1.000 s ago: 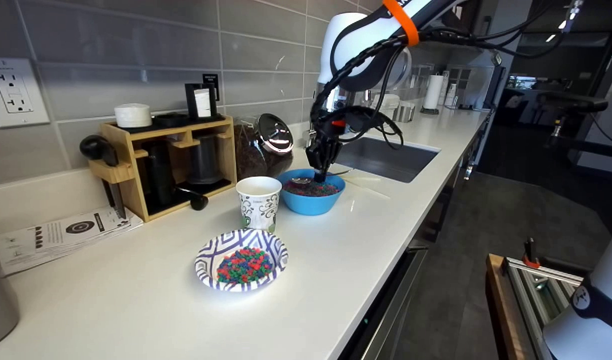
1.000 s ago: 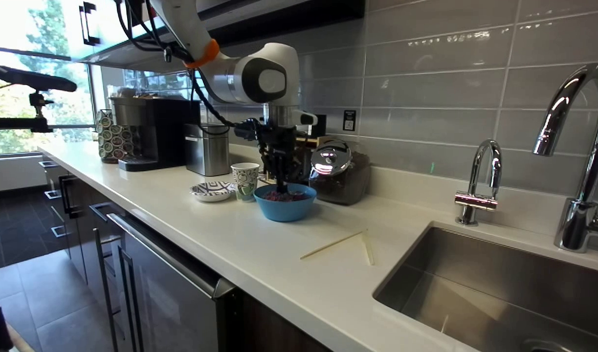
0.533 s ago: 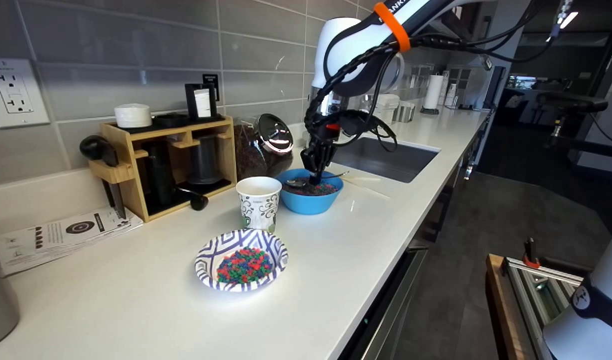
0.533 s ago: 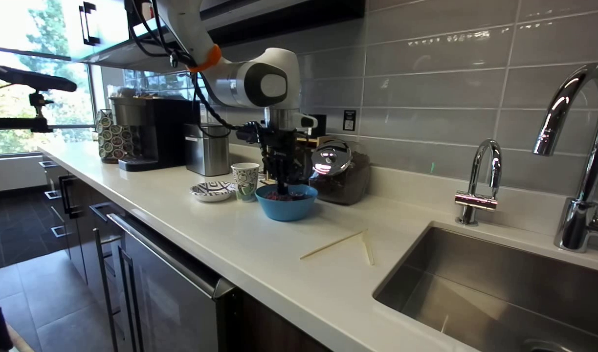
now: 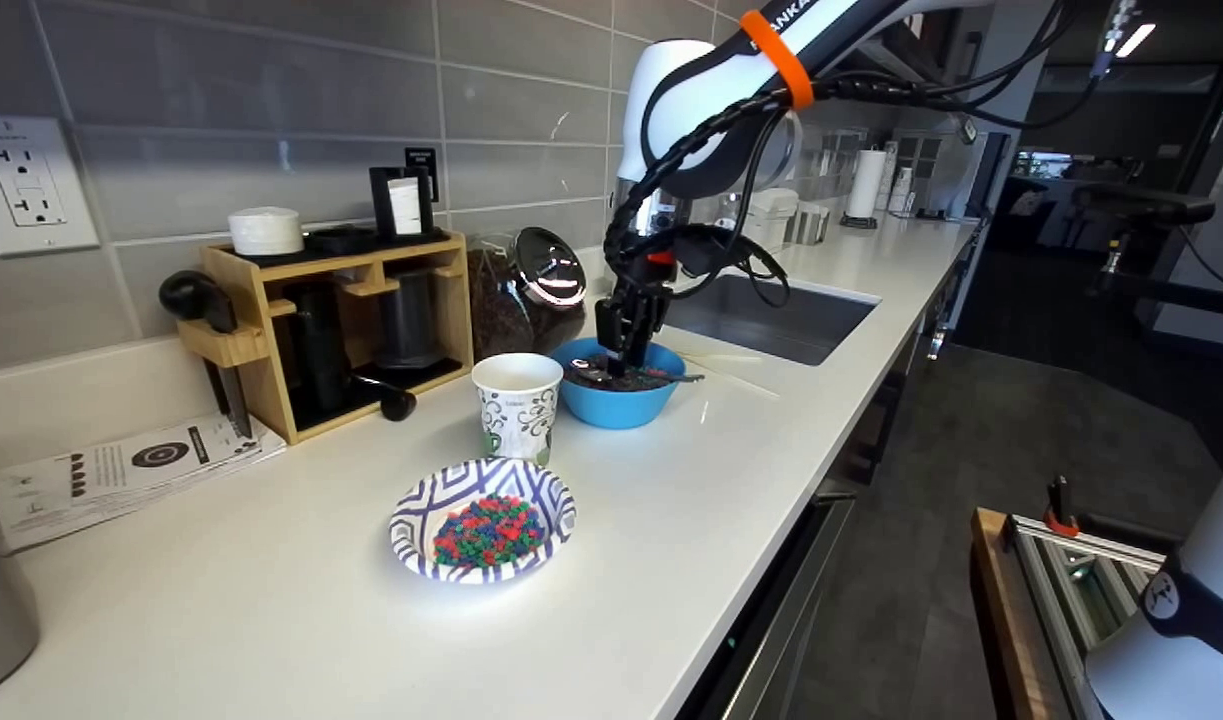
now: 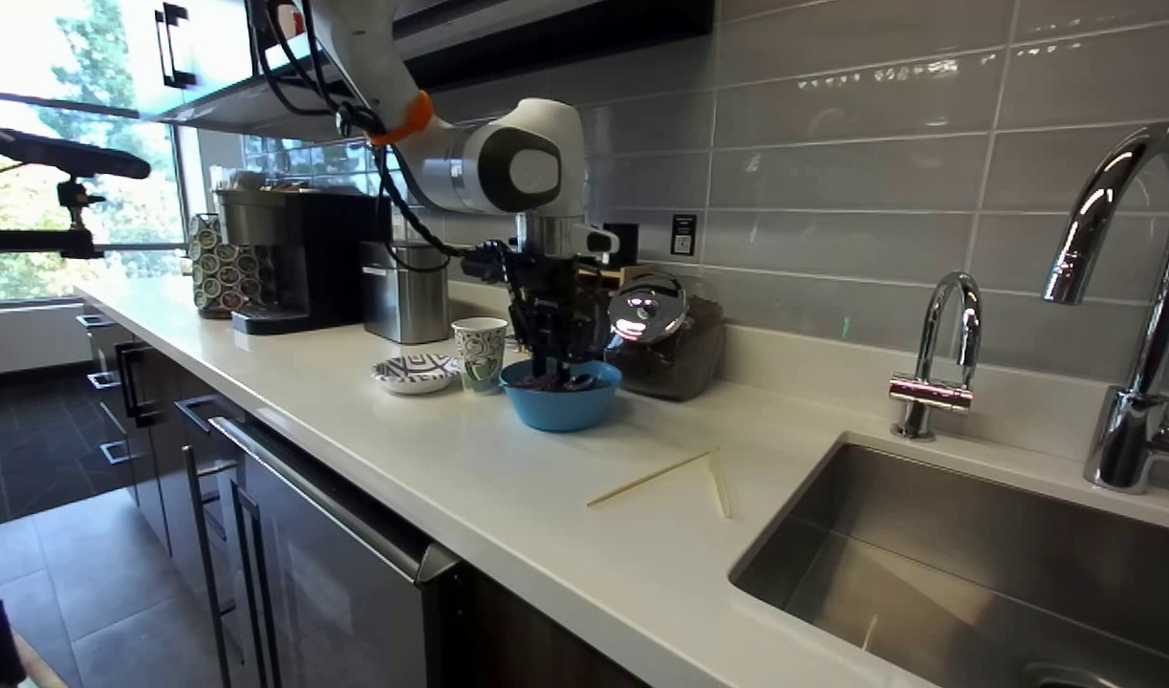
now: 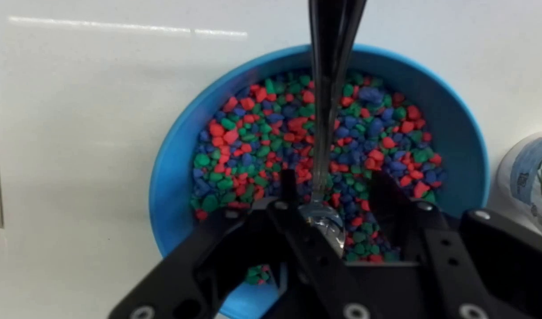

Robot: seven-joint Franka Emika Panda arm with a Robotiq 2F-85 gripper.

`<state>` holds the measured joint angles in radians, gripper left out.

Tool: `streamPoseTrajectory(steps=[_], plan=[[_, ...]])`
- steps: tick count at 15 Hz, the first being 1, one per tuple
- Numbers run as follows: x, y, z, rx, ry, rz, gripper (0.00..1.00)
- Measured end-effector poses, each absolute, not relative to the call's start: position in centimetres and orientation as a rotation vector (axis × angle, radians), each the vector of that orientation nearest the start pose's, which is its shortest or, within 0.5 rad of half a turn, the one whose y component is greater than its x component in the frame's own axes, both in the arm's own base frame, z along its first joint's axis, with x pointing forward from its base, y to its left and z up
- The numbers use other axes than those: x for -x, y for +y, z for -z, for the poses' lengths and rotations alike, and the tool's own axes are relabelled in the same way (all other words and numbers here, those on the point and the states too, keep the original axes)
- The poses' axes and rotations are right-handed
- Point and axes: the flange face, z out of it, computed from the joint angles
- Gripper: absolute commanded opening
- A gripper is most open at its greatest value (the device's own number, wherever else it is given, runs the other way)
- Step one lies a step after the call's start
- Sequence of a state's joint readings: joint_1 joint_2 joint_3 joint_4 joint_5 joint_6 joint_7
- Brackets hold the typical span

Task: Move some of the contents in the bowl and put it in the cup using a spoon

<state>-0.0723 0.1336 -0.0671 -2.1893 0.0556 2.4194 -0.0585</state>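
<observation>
The blue bowl (image 5: 616,409) (image 6: 557,411) (image 7: 175,177) holds small red, green and blue pebbles (image 7: 262,155). A metal spoon (image 7: 328,84) lies across it. Its handle (image 5: 683,377) sticks out over the rim in an exterior view, and its head rests on the pebbles. My gripper (image 5: 619,366) (image 6: 552,369) (image 7: 335,184) is open and low in the bowl, with the spoon between its fingers. A gap shows between the spoon and one finger; part of the spoon's head is hidden behind the other finger. A patterned paper cup (image 5: 518,412) (image 6: 479,355) (image 7: 532,177) stands beside the bowl.
A patterned paper bowl (image 5: 411,535) (image 6: 414,382) with more pebbles sits by the cup. A glass jar (image 5: 546,320) and wooden organizer (image 5: 371,400) stand against the wall. Thin sticks (image 6: 651,478) lie between the bowl and the sink (image 6: 928,592).
The gripper has opened and let go of the spoon. The spoon's handle has dropped lower onto the bowl. The arm moved slightly down and a little towards the cup.
</observation>
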Motion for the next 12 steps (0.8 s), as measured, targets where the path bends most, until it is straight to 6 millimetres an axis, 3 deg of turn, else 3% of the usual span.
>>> streamPoseTrajectory(steps=[2, 3, 4, 6, 12], plan=[[-55.5, -7.7, -33.7, 3.113, 0.185, 0.162, 0.64], [-55.6, -7.7, -33.9, 3.113, 0.183, 0.168, 0.85], [-55.6, -7.6, -34.2, 3.113, 0.177, 0.168, 0.86], [-55.3, -7.3, -35.6, 3.141, 0.128, 0.157, 0.98], [-50.9, -5.3, -41.3, 3.302, -0.088, 0.050, 1.00]])
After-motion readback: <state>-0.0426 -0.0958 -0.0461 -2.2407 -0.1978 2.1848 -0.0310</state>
